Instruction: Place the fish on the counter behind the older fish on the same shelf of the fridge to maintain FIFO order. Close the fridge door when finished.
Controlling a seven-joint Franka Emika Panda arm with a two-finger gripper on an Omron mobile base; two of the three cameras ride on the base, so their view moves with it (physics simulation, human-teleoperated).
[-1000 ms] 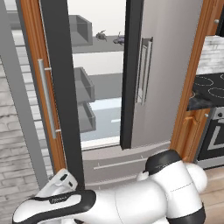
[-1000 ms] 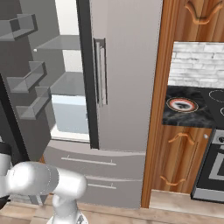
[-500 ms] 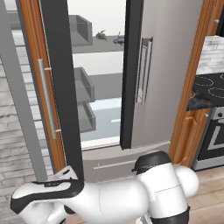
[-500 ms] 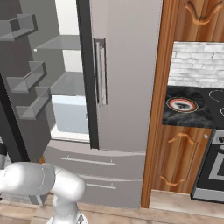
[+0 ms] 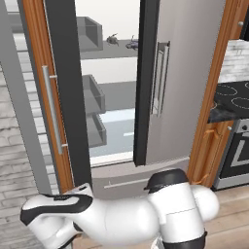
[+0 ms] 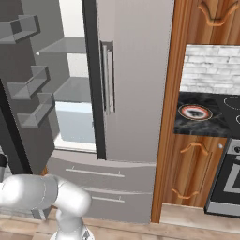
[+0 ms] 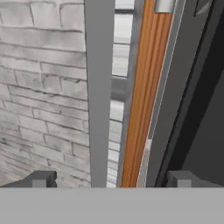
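Already 2 dark fish sit on the shelf (image 5: 109,52): one (image 5: 112,40) to the left, one (image 5: 132,44) near the closed door; which is the older fish I can't tell. Fridge (image 5: 185,82) left door (image 5: 65,97) is swung open. Gripper (image 7: 111,180), fingers wide apart and empty, hangs low beside that door's outer edge, prob. to push it shut.

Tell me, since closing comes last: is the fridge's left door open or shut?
Open: the left door is swung out, exposing the white interior, the shelf and two fish.
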